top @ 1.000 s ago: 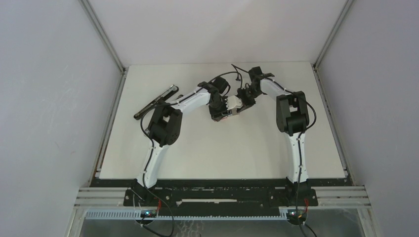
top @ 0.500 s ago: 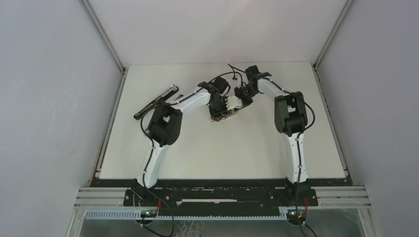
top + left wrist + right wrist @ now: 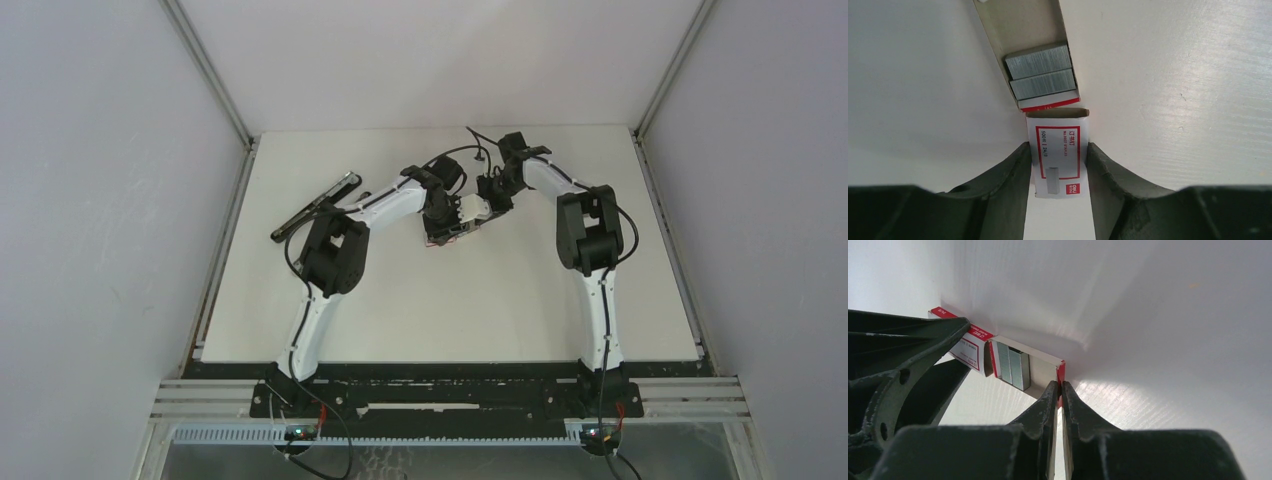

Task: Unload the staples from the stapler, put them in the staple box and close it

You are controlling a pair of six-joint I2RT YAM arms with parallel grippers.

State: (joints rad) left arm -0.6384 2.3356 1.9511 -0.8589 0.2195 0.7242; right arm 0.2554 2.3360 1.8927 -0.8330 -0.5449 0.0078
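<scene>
The black-and-silver stapler (image 3: 315, 206) lies slanted at the back left of the table, away from both grippers. At mid-table my left gripper (image 3: 1058, 146) is shut on the red-and-white box sleeve (image 3: 1060, 167), one finger against each side. The inner tray (image 3: 1023, 25) is slid out of it and holds two silver-grey staples blocks (image 3: 1040, 72). My right gripper (image 3: 1059, 385) is shut on the tray's red end wall (image 3: 1062, 371). In the right wrist view the staples (image 3: 1013, 367) lie at the tray's sleeve end, with the sleeve (image 3: 968, 347) beyond. The two grippers meet at the box (image 3: 447, 236).
The white table (image 3: 480, 320) is walled by grey panels left, right and behind. The left arm's elbow (image 3: 335, 250) is close to the stapler's near end. The right arm's elbow (image 3: 590, 230) stands to the right of the box.
Both grippers and the box have barely moved. The left jaws have narrowed onto the sleeve. The stapler has not moved.
</scene>
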